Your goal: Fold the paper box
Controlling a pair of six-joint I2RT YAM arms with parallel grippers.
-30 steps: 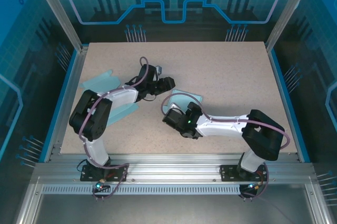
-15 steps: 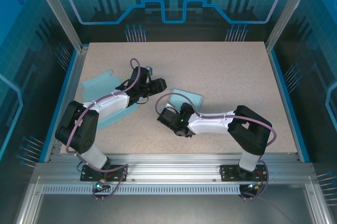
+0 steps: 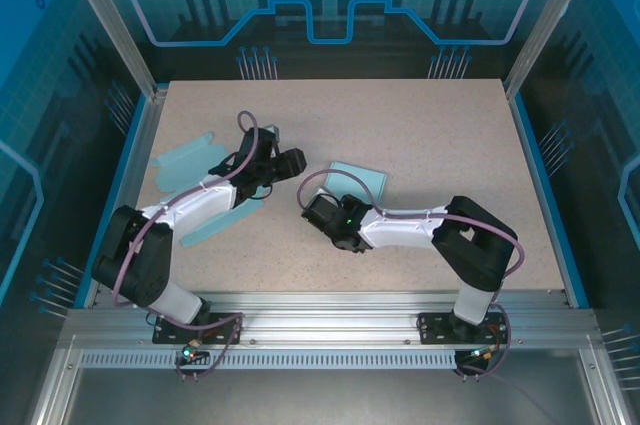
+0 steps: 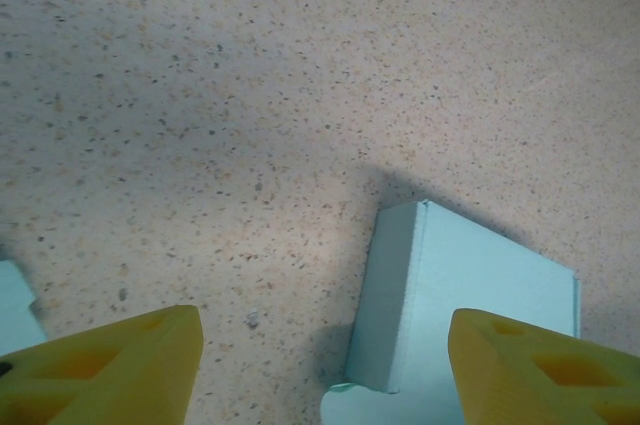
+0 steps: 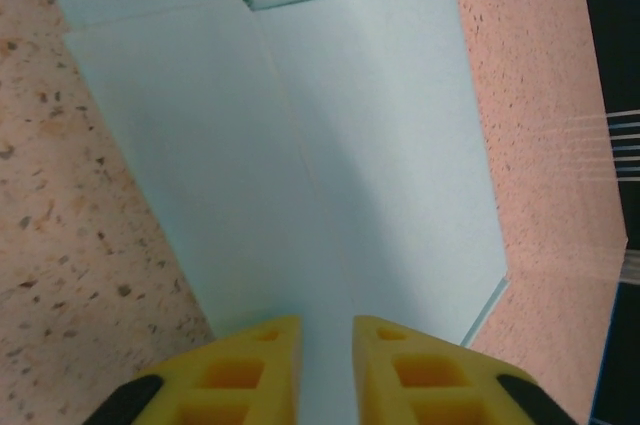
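1. I'm looking at the paper box (image 3: 360, 181), and it's sitting roughly mid-table, a touch right of centre. It's light blue and only partly folded, with one side wall showing in the left wrist view.
2. The right gripper (image 5: 325, 333) is hovering over the box. In its own camera the yellow fingers (image 5: 262, 365) are sitting nearly together, with the blue strip running up between them.
3. The left gripper (image 4: 322, 333) is hanging over bare tabletop just left of the box. Its fingers are standing wide apart and gripping nothing.
4. A flat light-blue sheet (image 3: 185, 158) is lying on the left side, partly under the left arm and well apart from the box.
5. Everything's resting on the speckled beige table (image 3: 450, 125).
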